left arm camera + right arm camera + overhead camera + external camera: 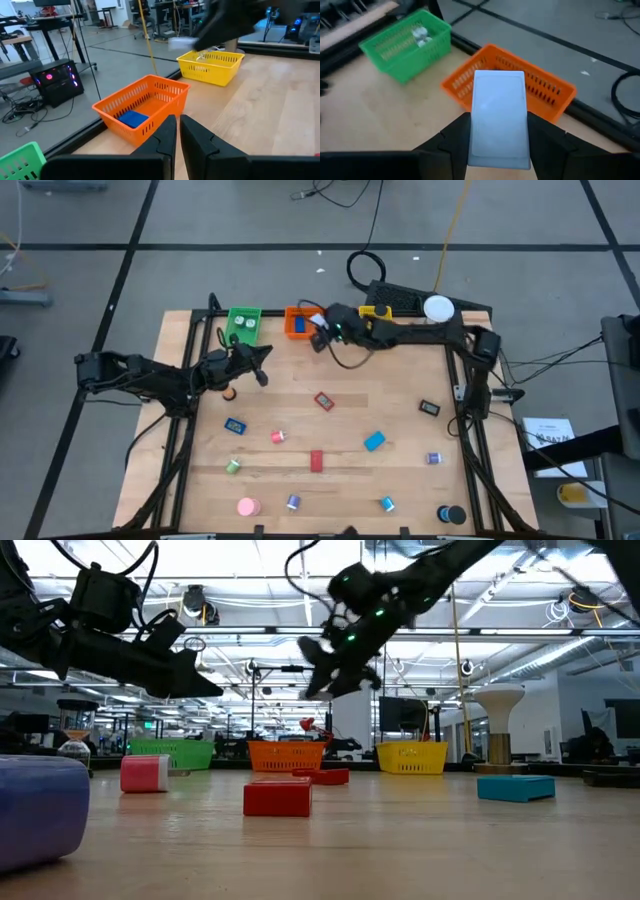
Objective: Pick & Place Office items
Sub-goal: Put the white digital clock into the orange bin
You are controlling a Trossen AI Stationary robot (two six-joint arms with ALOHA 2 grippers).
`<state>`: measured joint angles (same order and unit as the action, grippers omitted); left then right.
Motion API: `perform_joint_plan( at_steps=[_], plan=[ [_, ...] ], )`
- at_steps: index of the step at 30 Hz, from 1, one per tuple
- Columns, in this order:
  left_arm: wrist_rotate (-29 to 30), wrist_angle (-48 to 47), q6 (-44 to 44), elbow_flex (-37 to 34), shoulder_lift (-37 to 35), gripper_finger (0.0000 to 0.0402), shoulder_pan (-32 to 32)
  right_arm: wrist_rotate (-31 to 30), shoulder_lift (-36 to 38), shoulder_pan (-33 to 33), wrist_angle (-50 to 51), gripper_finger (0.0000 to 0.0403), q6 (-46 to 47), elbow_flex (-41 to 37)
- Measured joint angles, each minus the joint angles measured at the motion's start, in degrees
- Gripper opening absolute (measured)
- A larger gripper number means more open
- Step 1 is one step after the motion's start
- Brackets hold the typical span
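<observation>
My right gripper is shut on a pale white-blue flat block. It holds the block in the air beside the orange tray at the far edge, where the right gripper also shows from above. A blue piece lies in the orange tray. My left gripper is shut on nothing and hovers over the table's left part, near the green tray. Several small office items lie loose on the wood, among them a red block and a blue block. My right gripper pinches the block's two long sides between its two fingers, at the end nearest the wrist. The fingers come from the table's right, slanting down, and lie along the block. The block's far end sticks out past the fingertips, lifted clear of the table.
The yellow tray stands to the right of the orange one. A white ball on a stand is at the far right corner. In the low view a red block and a pink roll lie mid-table. A black roll sits near the front right.
</observation>
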<state>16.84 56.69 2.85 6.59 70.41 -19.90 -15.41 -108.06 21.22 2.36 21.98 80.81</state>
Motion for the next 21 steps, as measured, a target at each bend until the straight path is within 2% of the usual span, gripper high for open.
perform_joint_plan(
  at_steps=[7, 15, 21],
  plan=[
    [0.03, -1.77, -0.17, 0.0, 0.02, 0.0031, 0.06, 7.17, -10.24, 5.87, 4.95, 0.0153, -3.29, 10.88],
    [0.03, -2.05, -0.2, 0.0, 0.02, 0.0031, 0.04, 26.03, -14.15, 11.89, 8.22, 0.0154, -22.42, 17.28],
    [0.04, -1.76, -0.22, 0.0, 0.02, 0.0031, 0.04, 29.1, -14.09, 12.95, 8.43, 0.0154, -33.76, 17.34]
  ],
)
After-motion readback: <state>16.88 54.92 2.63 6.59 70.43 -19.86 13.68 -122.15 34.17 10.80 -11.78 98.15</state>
